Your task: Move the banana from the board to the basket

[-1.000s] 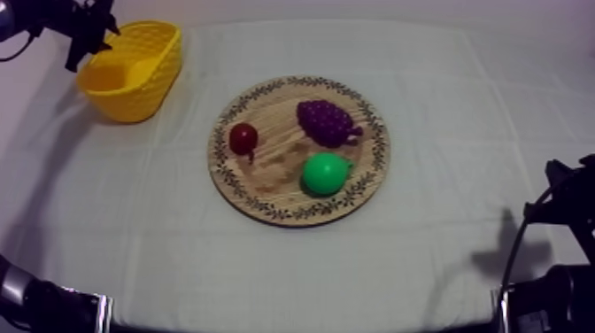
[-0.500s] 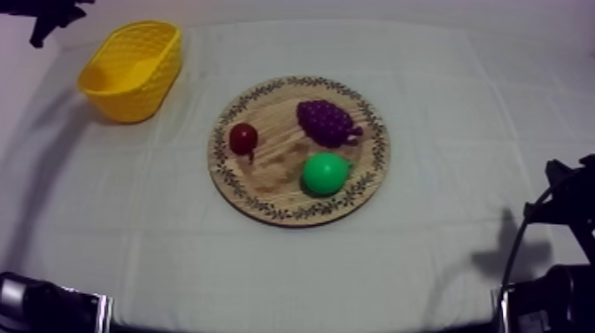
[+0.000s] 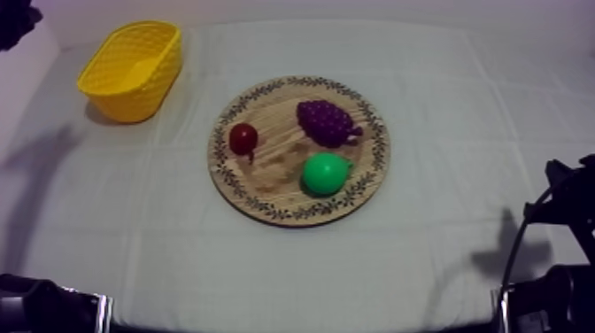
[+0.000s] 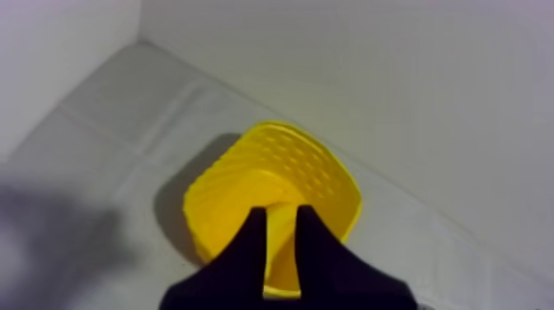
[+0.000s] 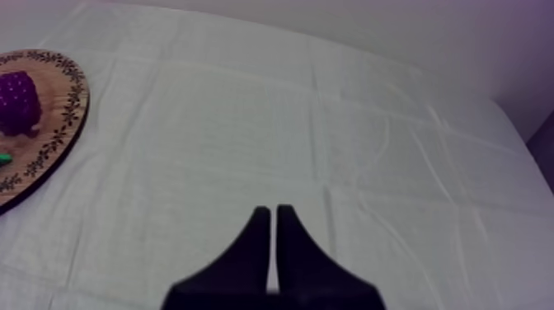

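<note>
Left fingers [image 4: 247, 257]: parted by a narrow gap, nothing gripped. The yellow basket [image 4: 313, 169] shows through the gap. It stands beyond the fingertips and clear of them, on the cloth-covered bench [image 4: 107, 140], close to the corner of the wall. Its mouth is turned toward the fingers. The inside reads as one flat yellow, so it cannot be told whether the banana lies in it.

Right fingers [image 5: 247, 260]: pressed together into a narrow wedge, holding nothing, poised over bare cloth. Farther off to one side is the rim of the wooden board [image 5: 58, 124], with the bunch of grapes [image 5: 18, 103] on it.

Top view, near to far:
- Right arm: sits low at the bench's right edge, well apart from the board.
- Board: mid-bench and flat.
- Pear [image 3: 325, 173]: on the board's near right part.
- Small red fruit [image 3: 243, 137]: on the board's left part, apart from the pear.
- Grapes: on the far right part, just behind the pear.
- Basket: far left on the bench, upright, well apart from the board.
- Left arm: a dark shape at the far left corner, past the basket and not touching it.
</note>
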